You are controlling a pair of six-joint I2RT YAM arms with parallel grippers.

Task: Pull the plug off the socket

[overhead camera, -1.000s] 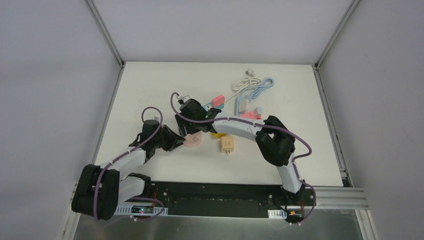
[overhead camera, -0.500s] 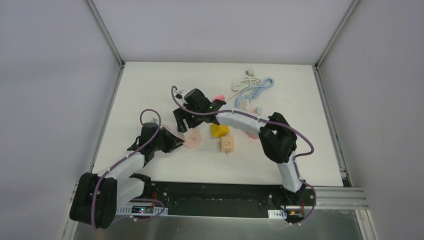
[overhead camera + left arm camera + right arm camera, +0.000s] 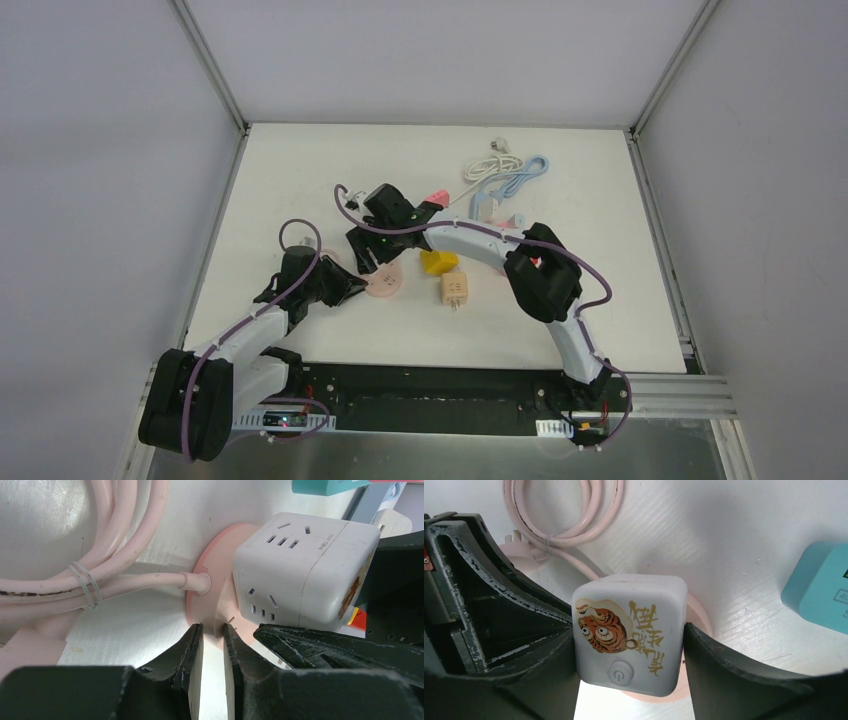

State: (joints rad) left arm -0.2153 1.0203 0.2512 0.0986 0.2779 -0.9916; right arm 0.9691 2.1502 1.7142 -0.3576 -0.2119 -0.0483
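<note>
A round pink socket (image 3: 388, 284) lies on the white table, with a white cube plug (image 3: 300, 565) standing on it. The cube has a tiger print and a power button on top (image 3: 629, 630). My left gripper (image 3: 212, 627) is nearly shut, its tips pinching the socket's near rim (image 3: 220, 612). My right gripper (image 3: 629, 635) reaches down over the cube, one finger pressed on each side of it. In the top view the right gripper (image 3: 368, 255) hides the cube, and the left gripper (image 3: 350, 287) is at the socket's left edge. The socket's pink cable (image 3: 100, 575) coils off to the left.
A yellow adapter (image 3: 437, 261) and a tan plug (image 3: 456, 290) lie just right of the socket. A teal and pink adapter (image 3: 432, 197) lies behind the right gripper and also shows in the right wrist view (image 3: 819, 587). White and blue cables (image 3: 505, 170) lie at the back right.
My right gripper kept hold of the cube plug over the socket, turning and shifting only slightly. My left gripper stayed at the socket's left rim and shifted only slightly.
</note>
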